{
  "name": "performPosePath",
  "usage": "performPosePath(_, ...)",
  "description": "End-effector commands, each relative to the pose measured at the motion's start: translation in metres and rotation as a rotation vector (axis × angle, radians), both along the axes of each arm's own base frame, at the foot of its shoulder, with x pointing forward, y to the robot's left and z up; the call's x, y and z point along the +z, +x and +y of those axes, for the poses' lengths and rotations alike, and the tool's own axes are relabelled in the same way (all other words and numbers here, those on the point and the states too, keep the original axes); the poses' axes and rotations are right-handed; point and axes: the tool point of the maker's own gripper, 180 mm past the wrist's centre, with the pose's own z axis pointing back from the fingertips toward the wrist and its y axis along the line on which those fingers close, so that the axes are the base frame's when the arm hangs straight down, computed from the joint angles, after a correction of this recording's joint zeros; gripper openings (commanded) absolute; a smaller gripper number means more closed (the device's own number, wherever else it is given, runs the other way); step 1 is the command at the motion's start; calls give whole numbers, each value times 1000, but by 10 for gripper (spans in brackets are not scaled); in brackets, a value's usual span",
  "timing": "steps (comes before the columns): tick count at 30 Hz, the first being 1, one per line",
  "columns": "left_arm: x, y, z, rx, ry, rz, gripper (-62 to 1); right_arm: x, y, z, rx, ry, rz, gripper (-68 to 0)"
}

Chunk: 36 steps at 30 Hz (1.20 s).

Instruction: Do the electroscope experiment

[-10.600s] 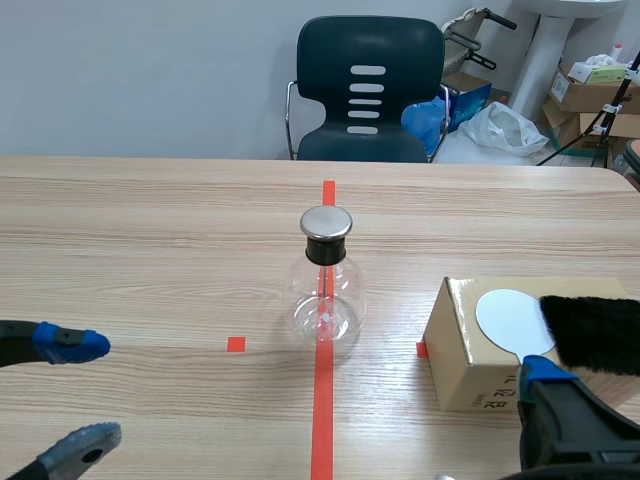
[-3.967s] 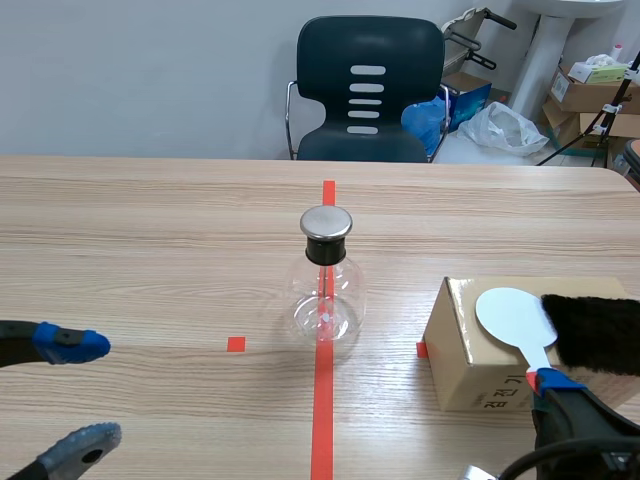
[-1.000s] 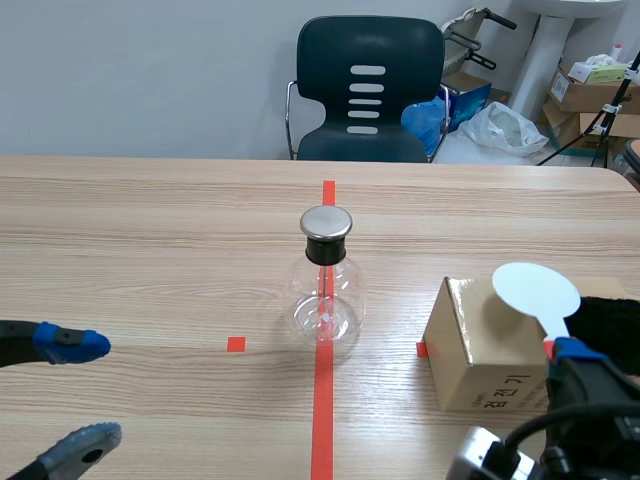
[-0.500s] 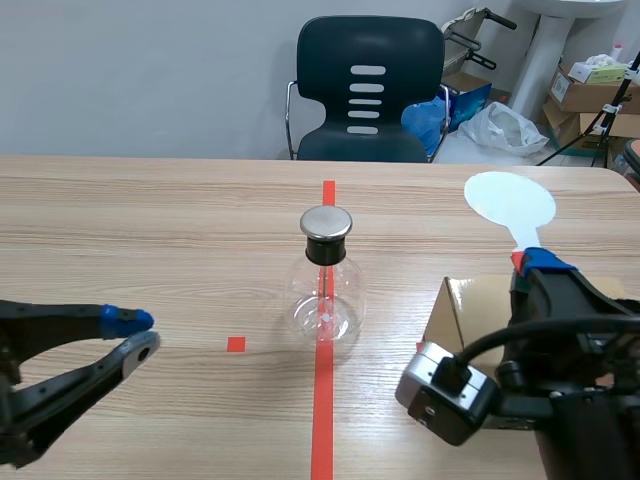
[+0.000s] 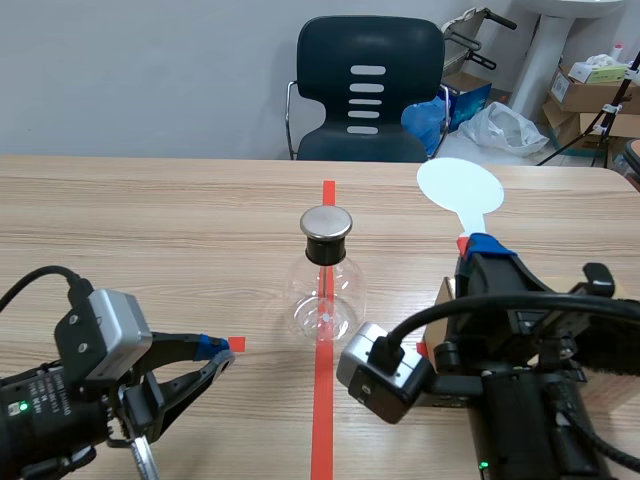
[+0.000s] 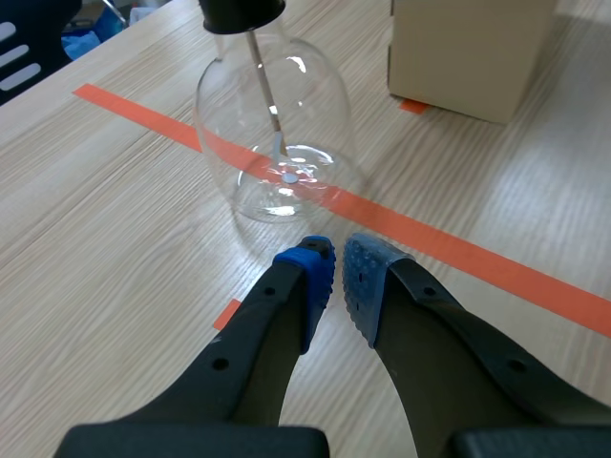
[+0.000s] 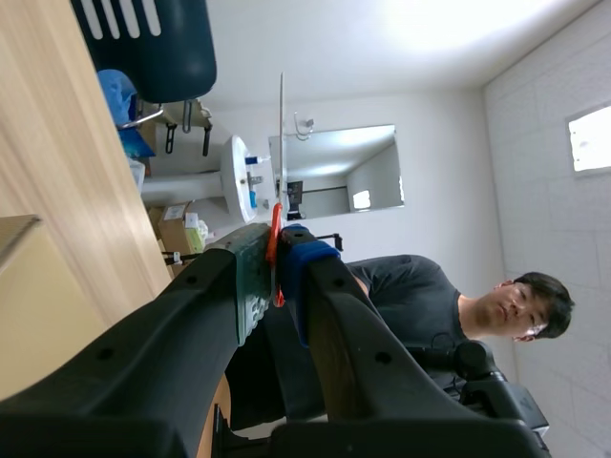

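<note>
The electroscope, a clear glass flask with a metal cap, stands on the red tape line mid-table. My right gripper is raised to the right of it, shut on the red handle of a paddle whose white disc stands above cap height. In the right wrist view the disc shows edge-on above the gripper. My left gripper is low on the table, left of the flask, shut on nothing. In the left wrist view the flask stands just ahead of the gripper.
A cardboard box sits right of the flask, mostly hidden behind my right arm; the left wrist view shows the box beyond the flask. A dark chair stands behind the table. A person appears in the right wrist view.
My right arm lifted the paddle off the box and carried it up and left toward the flask. My left gripper went from open to shut and moved toward the flask.
</note>
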Motion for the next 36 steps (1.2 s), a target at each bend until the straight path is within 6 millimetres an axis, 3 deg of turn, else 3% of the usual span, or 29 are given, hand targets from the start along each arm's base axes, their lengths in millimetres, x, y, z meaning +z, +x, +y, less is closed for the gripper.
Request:
performPosePath(1,11,10,-6,-2,-25,-40,-533,4,5,-2,-13,10,-26,-665)
performPosePath(13,-8,39,-24,12,-41,-25,-533,2,19,10,-42,41,-42,-666)
performPosePath(22,-5,46,-32,15,-58,-33,-533,0,27,8,-76,33,-33,-667)
performPosePath(27,-5,46,-33,15,-61,-34,-533,-12,34,3,-105,38,42,-667)
performPosePath(36,-5,46,-33,15,-61,-33,-533,-14,35,10,-68,24,55,-667)
